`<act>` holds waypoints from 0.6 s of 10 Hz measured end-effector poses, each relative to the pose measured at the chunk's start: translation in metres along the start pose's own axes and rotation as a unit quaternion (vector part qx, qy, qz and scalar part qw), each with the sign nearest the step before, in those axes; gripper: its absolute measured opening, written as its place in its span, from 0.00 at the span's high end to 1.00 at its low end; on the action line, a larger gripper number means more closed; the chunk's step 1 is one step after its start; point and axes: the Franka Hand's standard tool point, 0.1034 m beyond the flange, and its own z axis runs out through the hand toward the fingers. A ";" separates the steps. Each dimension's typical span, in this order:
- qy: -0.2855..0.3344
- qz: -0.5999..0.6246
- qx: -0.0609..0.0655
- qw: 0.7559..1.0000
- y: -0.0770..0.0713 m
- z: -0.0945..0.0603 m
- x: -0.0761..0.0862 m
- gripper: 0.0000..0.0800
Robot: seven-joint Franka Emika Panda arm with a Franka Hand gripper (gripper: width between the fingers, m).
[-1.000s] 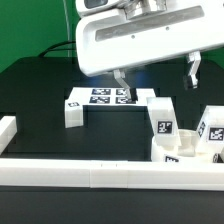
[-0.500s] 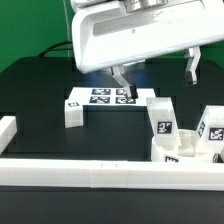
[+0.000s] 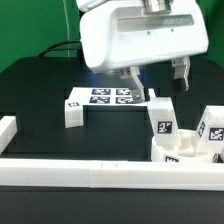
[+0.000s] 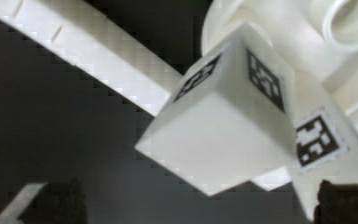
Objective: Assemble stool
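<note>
In the exterior view the tool [image 3: 155,80] hangs above the black tabletop [image 3: 40,85], its two fingers [image 3: 131,78] spread wide with nothing between them. Just below it stands an upright white plastic rectangular leg block [image 3: 160,116] bearing a square tag. The short round white plastic seat [image 3: 166,149] sits under that block, with a second tagged leg block [image 3: 212,127] by it. A third leg block [image 3: 72,109] lies next to the flat white marker board [image 3: 110,96]. A long white border rail [image 3: 90,176] runs along the front.

In the wrist view the upright leg block [image 4: 229,125] fills the centre, with the seat [image 4: 291,30] under it and the rail [image 4: 96,55] crossing the tabletop.
</note>
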 end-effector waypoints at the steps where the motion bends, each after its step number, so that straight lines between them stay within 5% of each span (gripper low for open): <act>1: 0.000 0.003 0.000 1.000 0.000 0.000 0.001 0.19; 4: -0.015 -0.019 0.011 1.000 -0.010 0.002 0.006 0.19; 5: -0.048 -0.040 0.034 0.997 -0.019 0.001 0.010 0.19; 6: -0.065 -0.056 0.043 0.995 -0.017 0.000 0.017 0.19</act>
